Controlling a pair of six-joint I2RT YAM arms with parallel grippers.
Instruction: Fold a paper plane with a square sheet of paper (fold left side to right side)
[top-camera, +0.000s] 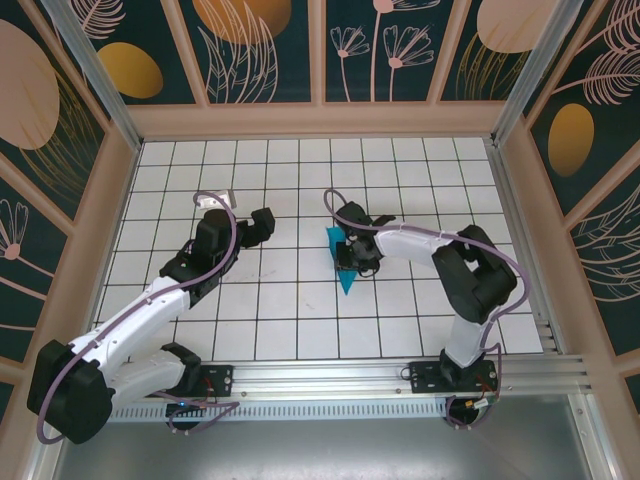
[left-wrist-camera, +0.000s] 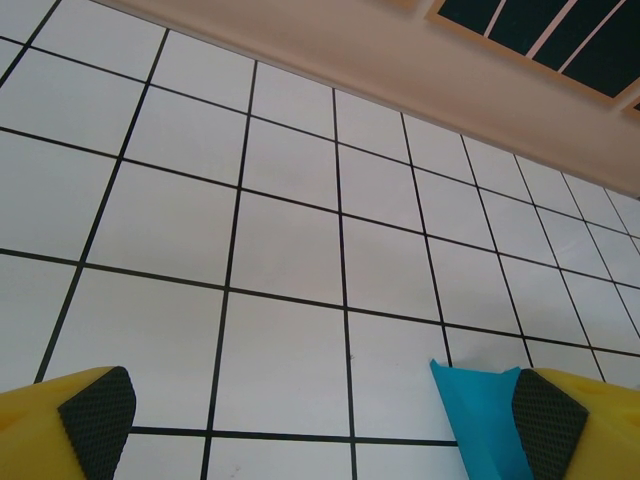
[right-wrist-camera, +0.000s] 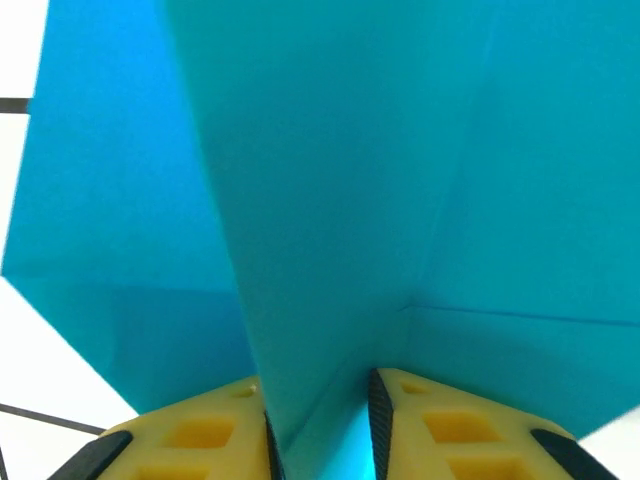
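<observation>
Progress check: the paper plane (top-camera: 343, 262) sits just right of centre in the overhead view, on the white tiled table (top-camera: 290, 320), and it's clearly not a flat square. It's a narrow teal wedge with its point aimed at the bottom of the frame, so I'd say the early folds are in. The right wrist view shows creases across it and one fold standing up as a ridge. The right gripper (right-wrist-camera: 320, 425) has its jaws drawn in on either side of that ridge at the bottom of the frame, with the paper pinched between them as far as I can tell. The left gripper (top-camera: 264, 224) is left of centre, jaws spread wide, holding nothing, away from the paper. Its own camera catches a teal corner at lower right. My guess is roughly midway. What's left is laying that raised fold over and pressing the crease, plus any wing folds, can't tell how many from here
</observation>
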